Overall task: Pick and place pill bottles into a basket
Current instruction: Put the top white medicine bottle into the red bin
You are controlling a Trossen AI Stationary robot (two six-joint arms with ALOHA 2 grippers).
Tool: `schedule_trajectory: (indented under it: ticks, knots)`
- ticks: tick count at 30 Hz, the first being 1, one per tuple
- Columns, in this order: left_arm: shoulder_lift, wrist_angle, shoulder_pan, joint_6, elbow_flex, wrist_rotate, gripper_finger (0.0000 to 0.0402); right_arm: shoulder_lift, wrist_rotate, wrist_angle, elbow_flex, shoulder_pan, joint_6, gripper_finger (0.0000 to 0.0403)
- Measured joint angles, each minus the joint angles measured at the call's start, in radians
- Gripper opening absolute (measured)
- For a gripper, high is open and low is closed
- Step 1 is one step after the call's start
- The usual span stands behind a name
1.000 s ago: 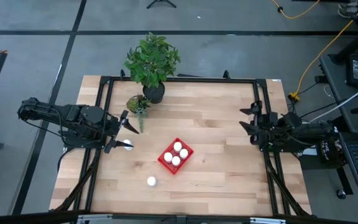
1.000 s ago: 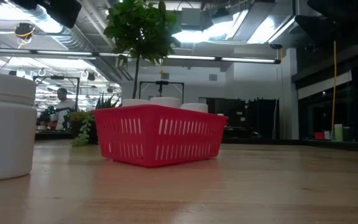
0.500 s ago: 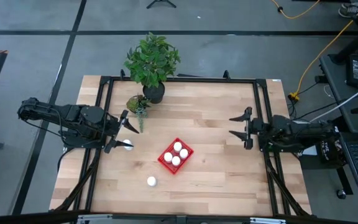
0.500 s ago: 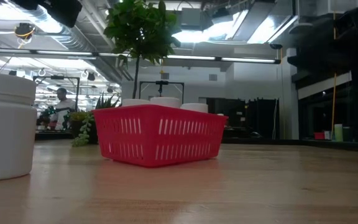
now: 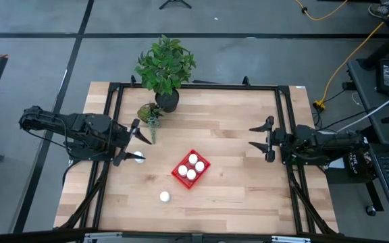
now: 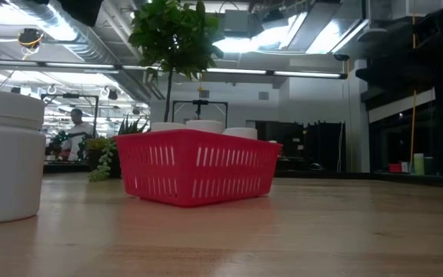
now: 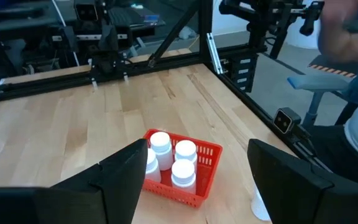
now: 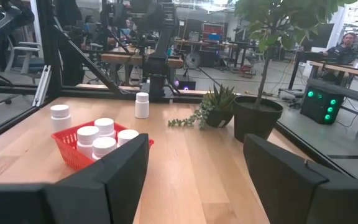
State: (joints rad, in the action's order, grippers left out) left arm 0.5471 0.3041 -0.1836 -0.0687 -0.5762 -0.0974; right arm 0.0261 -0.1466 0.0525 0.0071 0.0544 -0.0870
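Finding the red basket (image 5: 182,174) sitting askew near the middle of the wooden tabletop (image 5: 235,196), and carrying four white pill bottles (image 5: 193,159) upright inside it, packed into the end nearer the right arm, caps rising above the latticed rim. Spotting a fifth pill bottle (image 5: 164,196) standing alone on the boards, apart from the basket toward the tabletop's front edge, and looming large at the side of the low view. Noting a sixth pill bottle (image 5: 139,158) standing upright on the left side of the tabletop, just beside the tip of one finger of the left gripper (image 5: 128,143). Hanging there over the left edge with jaws spread wide and pinching nothing, wrist camera looking across at the basket. Hovering likewise at the opposite edge, the right gripper (image 5: 258,136) pointing inward, well apart from the basket, jaws spread and holding nothing. Standing at the far side of the tabletop: a leafy potted plant (image 5: 166,67) in a dark pot, and a small trailing succulent (image 5: 150,113) just in front of it. Showing, beyond the tabletop in the left wrist view, part of a seated person (image 7: 353,43).
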Motion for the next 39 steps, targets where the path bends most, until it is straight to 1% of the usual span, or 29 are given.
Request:
schedule_trajectory:
  ticks: [8, 12, 18, 26, 30, 32, 35, 39]
  knots:
    - [0.001, -0.048, 0.0, -0.028, 0.0, 0.0, 0.0271, 0.0, 0.001, 0.0, 0.0, 0.0, 0.0, 0.0264]
    - [0.002, -0.045, 0.0, -0.015, 0.0, 0.002, 0.0271, 0.0, 0.001, 0.0, 0.0, 0.0, 0.0, 0.0264]
    - [0.004, -0.051, 0.0, -0.048, 0.0, 0.01, 0.0271, 0.0, 0.001, 0.0, 0.0, 0.0, 0.0, 0.0264]
    - [0.029, -0.11, 0.0, -0.048, 0.0, 0.018, 0.0271, 0.0, 0.0, 0.0, 0.0, 0.0, 0.0, 0.0264]
    - [0.042, -0.116, 0.0, -0.074, 0.0, 0.041, 0.0271, 0.0, 0.0, 0.0, 0.0, 0.0, 0.0, 0.0264]
    - [0.049, -0.11, 0.002, -0.088, 0.0, 0.069, 0.0272, 0.0, 0.001, 0.0, 0.0, 0.0, 0.0, 0.0264]
    - [0.061, -0.016, 0.023, -0.062, -0.043, 0.146, 0.0277, 0.0, 0.0, 0.0, 0.0, 0.0, 0.0, 0.0264]
    - [0.09, 0.232, 0.068, -0.049, -0.161, 0.288, 0.0288, 0.0, 0.0, 0.0, 0.0, 0.0, 0.0, 0.0264]
